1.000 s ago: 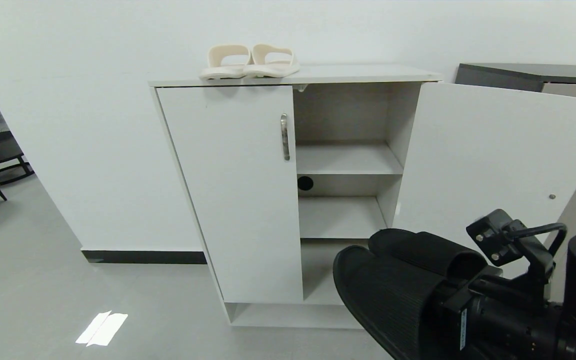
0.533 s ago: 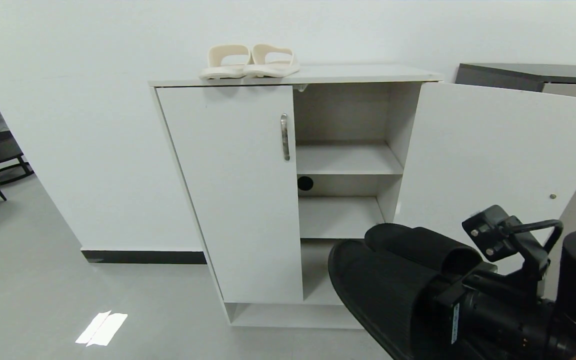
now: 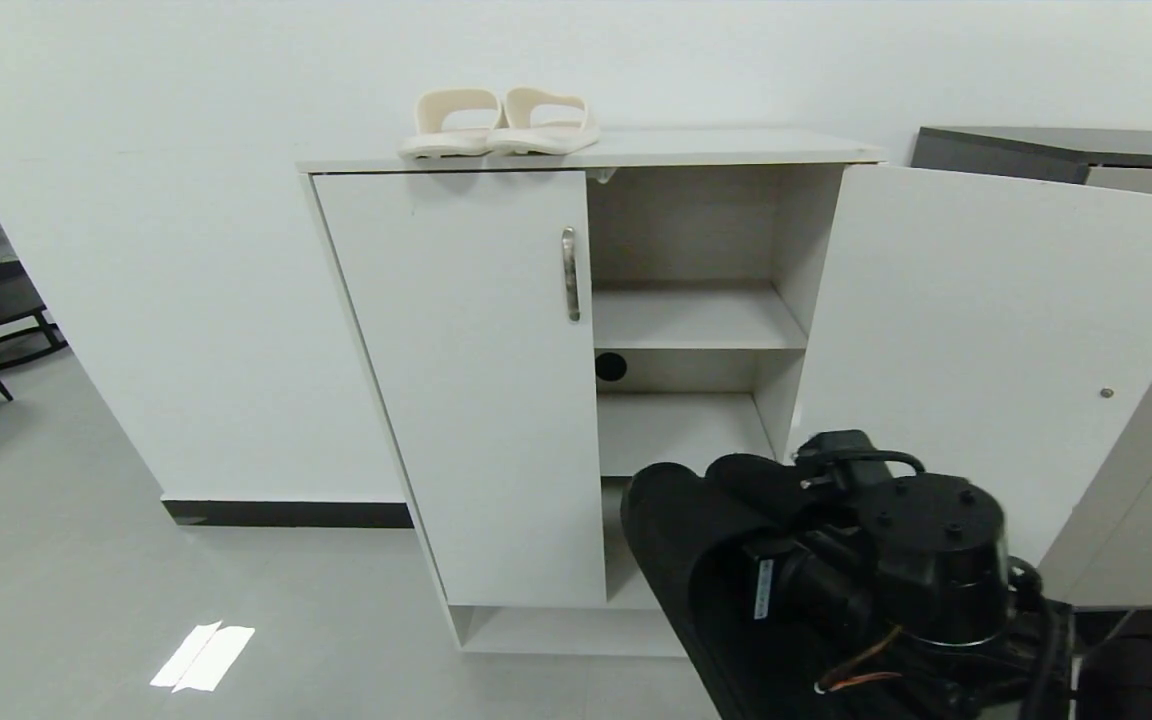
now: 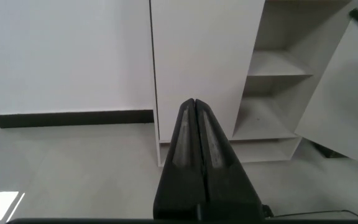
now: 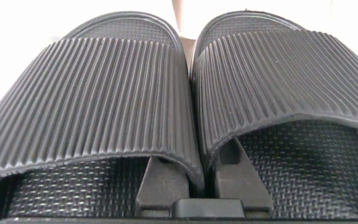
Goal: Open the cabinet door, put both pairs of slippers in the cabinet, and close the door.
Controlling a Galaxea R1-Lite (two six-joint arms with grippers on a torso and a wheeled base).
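White cabinet (image 3: 736, 148) stands on the grey floor (image 3: 86, 560) against the wall. Its right door (image 3: 986, 340) is swung wide open and its left door (image 3: 466, 380) is closed flat. The open right half shows an upper shelf (image 3: 691, 318) and a middle shelf (image 3: 681, 432), both bare, with a bottom compartment below them. The black slippers (image 3: 696, 530) are held as a pair, side by side with the ribbed straps up. They sit low in front of the open half, and in the head view they overlap the bottom compartment; whether they are past the cabinet front cannot be told. The right end effector (image 5: 194, 177) is clamped on the black slippers, one finger under each strap, pinching the inner edges together. The cream slippers (image 3: 501, 122) sit side by side on top of the cabinet, above the closed left door. The left end effector (image 4: 194, 109) has its fingers pressed together on nothing; it is off the floor and faces the cabinet front. A metal handle (image 3: 569, 273) runs vertically on the left door's inner edge.
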